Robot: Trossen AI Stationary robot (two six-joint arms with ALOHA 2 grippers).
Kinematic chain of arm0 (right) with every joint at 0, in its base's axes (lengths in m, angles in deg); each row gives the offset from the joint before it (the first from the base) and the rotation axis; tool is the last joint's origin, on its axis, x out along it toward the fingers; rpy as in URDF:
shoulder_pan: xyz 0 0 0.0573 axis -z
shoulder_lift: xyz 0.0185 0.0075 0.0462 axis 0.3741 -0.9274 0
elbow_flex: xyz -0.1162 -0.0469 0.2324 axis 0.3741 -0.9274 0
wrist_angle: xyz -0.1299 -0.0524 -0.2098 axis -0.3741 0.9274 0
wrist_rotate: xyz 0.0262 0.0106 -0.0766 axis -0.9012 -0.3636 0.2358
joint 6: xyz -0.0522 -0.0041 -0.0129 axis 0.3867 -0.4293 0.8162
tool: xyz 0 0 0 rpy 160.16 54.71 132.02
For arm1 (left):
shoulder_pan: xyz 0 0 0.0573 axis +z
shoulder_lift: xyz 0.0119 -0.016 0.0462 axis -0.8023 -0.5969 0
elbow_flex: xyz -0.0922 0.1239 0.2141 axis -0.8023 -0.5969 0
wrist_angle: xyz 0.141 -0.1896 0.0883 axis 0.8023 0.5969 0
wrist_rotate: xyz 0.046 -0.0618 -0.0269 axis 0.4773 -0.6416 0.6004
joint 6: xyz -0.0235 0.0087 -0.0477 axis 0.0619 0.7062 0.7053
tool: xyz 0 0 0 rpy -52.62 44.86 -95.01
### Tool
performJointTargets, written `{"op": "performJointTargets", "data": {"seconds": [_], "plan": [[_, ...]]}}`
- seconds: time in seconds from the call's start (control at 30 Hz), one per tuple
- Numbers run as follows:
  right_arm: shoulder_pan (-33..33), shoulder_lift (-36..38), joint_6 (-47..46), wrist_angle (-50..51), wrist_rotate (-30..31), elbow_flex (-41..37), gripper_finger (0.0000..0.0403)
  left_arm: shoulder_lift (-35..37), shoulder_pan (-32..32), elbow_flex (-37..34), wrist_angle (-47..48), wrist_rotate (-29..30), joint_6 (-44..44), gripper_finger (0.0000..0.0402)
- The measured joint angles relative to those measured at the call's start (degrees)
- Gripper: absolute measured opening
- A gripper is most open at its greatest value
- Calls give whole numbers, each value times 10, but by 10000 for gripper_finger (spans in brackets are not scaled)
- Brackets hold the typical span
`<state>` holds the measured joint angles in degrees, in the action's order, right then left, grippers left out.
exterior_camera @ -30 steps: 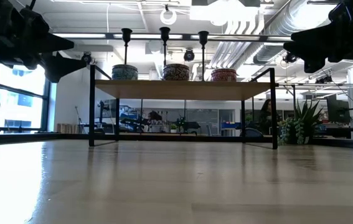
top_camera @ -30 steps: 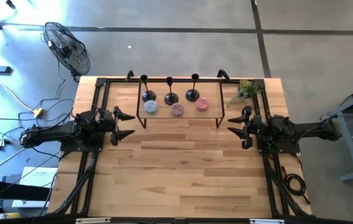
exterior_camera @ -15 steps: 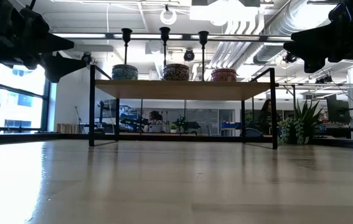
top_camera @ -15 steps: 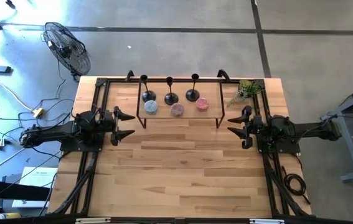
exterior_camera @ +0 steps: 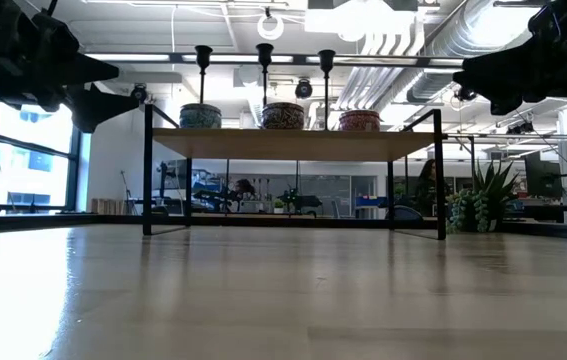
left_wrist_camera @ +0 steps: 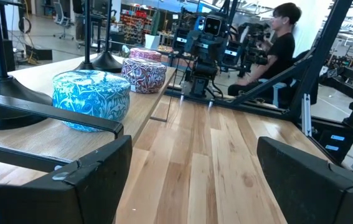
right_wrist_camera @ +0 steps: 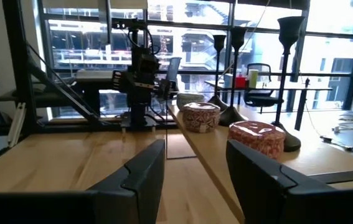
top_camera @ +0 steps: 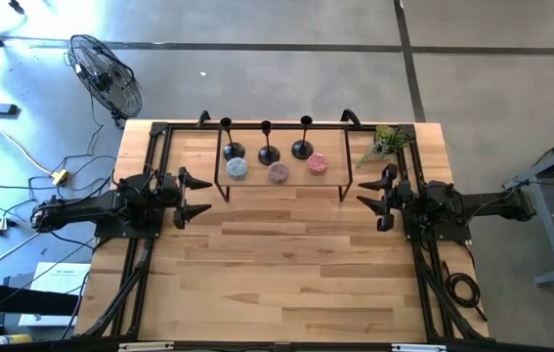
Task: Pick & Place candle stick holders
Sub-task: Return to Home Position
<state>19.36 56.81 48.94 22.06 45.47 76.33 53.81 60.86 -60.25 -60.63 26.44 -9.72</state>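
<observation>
Three black candle stick holders stand upright in a row along the far edge of a small raised shelf. The shelf sits at the far middle of the wooden worktop. Just on the near side of the holders, also on the shelf, sit a blue scented candle, a pink one and a red one.

The left jaws hover at the worktop's left side, near the shelf's left end. They point right, and their fingers are spread wide, released and empty. The right jaws hover at the right side, facing left. Their fingers are also parted, released, with a narrower gap.

A small plant stands at the far right corner. A seated person shows beyond the worktop.
</observation>
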Motion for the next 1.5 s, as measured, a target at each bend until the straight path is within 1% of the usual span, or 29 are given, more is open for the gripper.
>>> {"op": "performJointTargets", "data": {"seconds": [0.23, 0.5, 0.6, 0.7, 0.8, 1.0, 1.3, 1.5], "plan": [[0, 0, 6, -7, 5, 0, 167, 0, 0, 0, 0, 0, 0, 340], [0, 0, -85, -15, -5, 0, 167, 0, 0, 0, 0, 0, 0, 340], [0, 0, -129, -39, -5, 0, 167, 0, 0, 0, 0, 0, 0, 340], [0, 0, -210, -60, 24, 0, 163, 0, 0, 0, 0, 0, 0, 340], [0, 0, -252, -61, 48, 0, 161, 0, 0, 0, 0, 0, 0, 340], [0, 0, -231, -61, 55, 0, 165, 0, 0, 0, 0, 0, 0, 340], [0, 0, -235, -61, 53, 0, 166, 0, 0, 0, 0, 0, 0, 340], [0, 0, -235, -85, 80, 0, 163, 0, 0, 0, 0, 0, 0, 340]]}}
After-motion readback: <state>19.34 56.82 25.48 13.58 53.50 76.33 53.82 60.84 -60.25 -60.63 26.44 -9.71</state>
